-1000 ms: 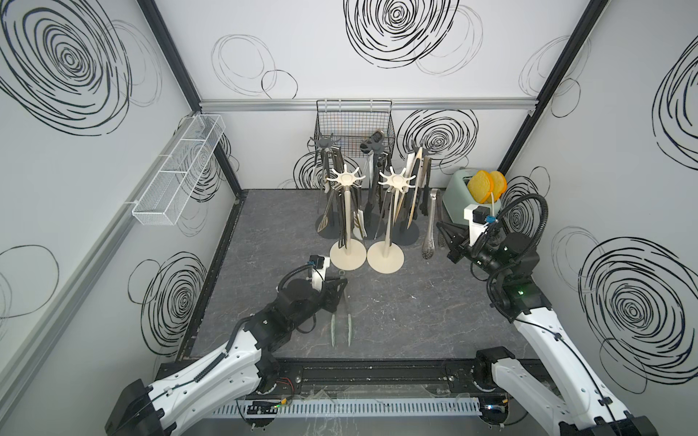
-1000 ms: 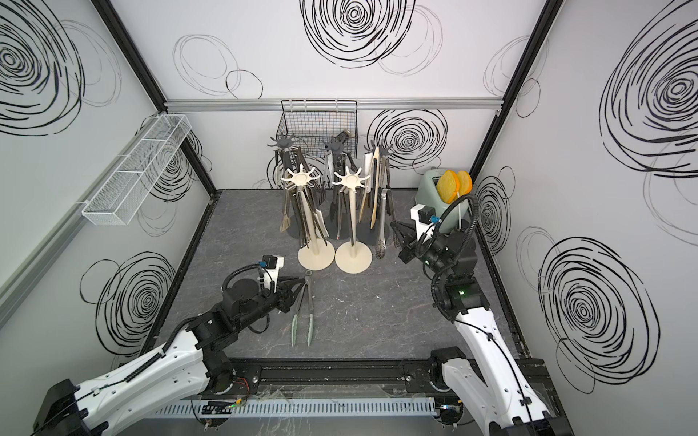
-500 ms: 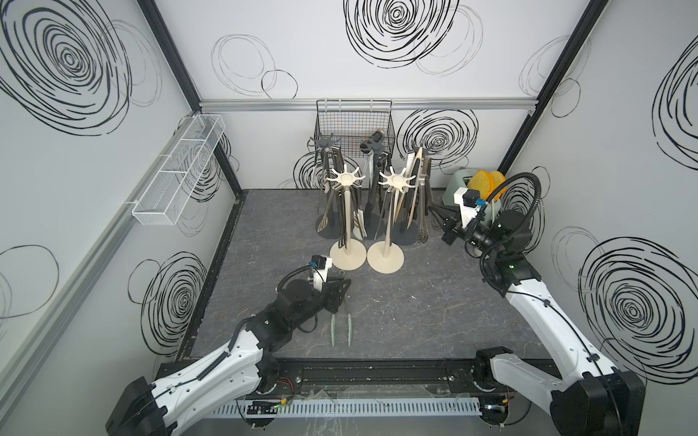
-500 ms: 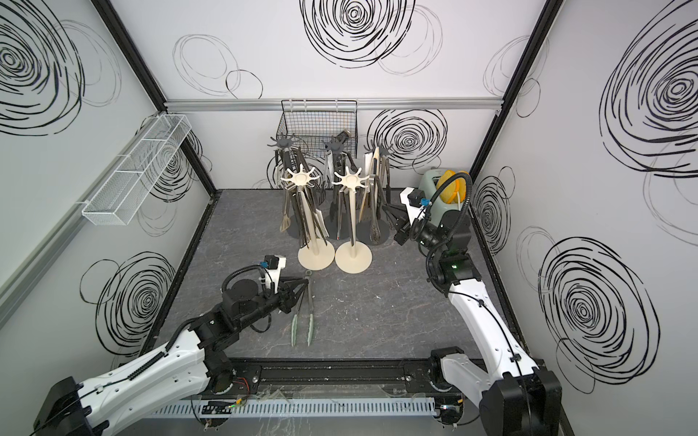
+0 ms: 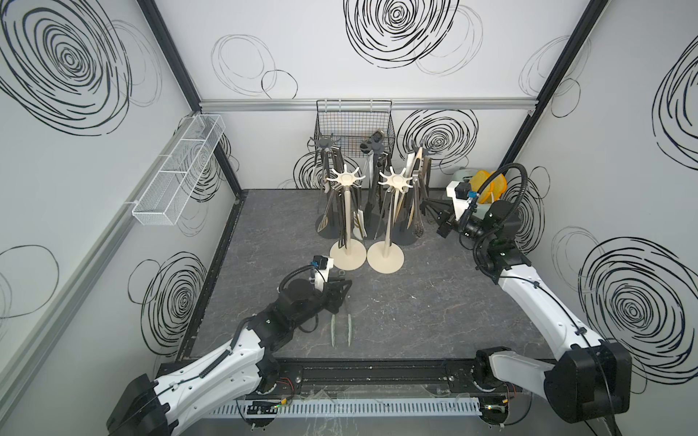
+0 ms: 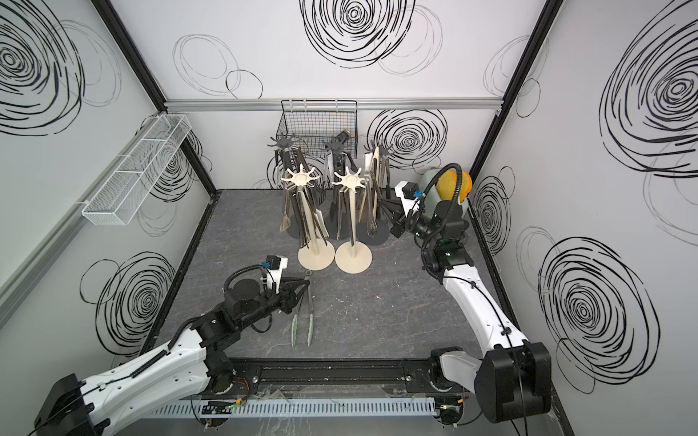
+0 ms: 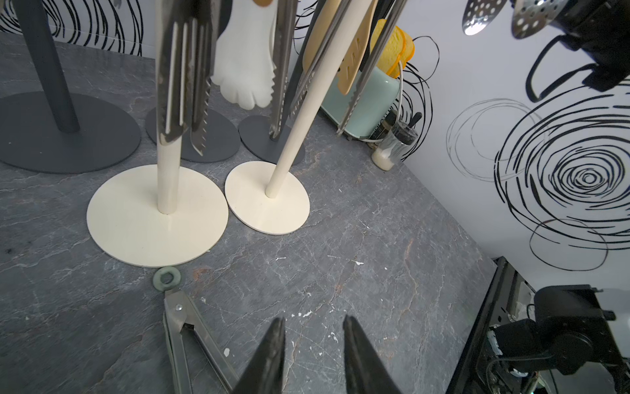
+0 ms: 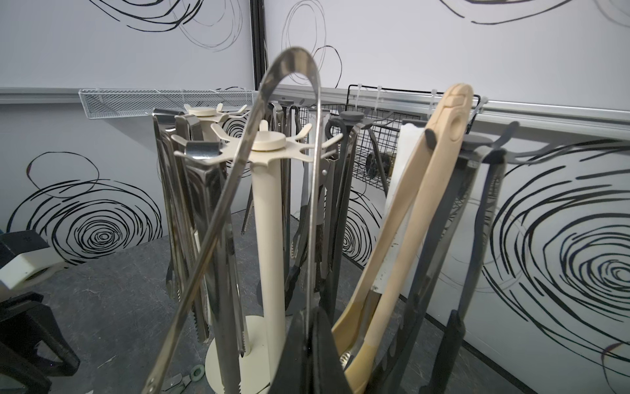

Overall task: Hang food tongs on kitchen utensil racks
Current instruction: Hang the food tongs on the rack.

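Note:
Pale-green-tipped food tongs (image 5: 340, 325) (image 6: 302, 321) lie on the dark floor, their ring end (image 7: 166, 278) at the base of a cream rack. My left gripper (image 5: 342, 290) (image 7: 313, 329) hovers open just beside their hinge (image 7: 180, 327), nothing between its fingers. My right gripper (image 5: 432, 207) (image 8: 309, 319) is shut on one arm of bare steel tongs (image 8: 293, 59), held upright, their bend arching above the hooks of a cream kitchen utensil rack (image 8: 269, 141) (image 5: 394, 180). A second cream rack (image 5: 346, 181) and dark grey racks (image 5: 324, 143) carry several hung tongs.
A black wire basket (image 5: 353, 124) hangs on the back wall and a white mesh tray (image 5: 177, 177) on the left wall. A mint toaster (image 5: 466, 175) and a small jar (image 7: 392, 146) stand in the back right corner behind my right arm.
My right arm has lifted the steel tongs and carried them back and left, up to the cream rack's hooks. The left arm has hardly moved.

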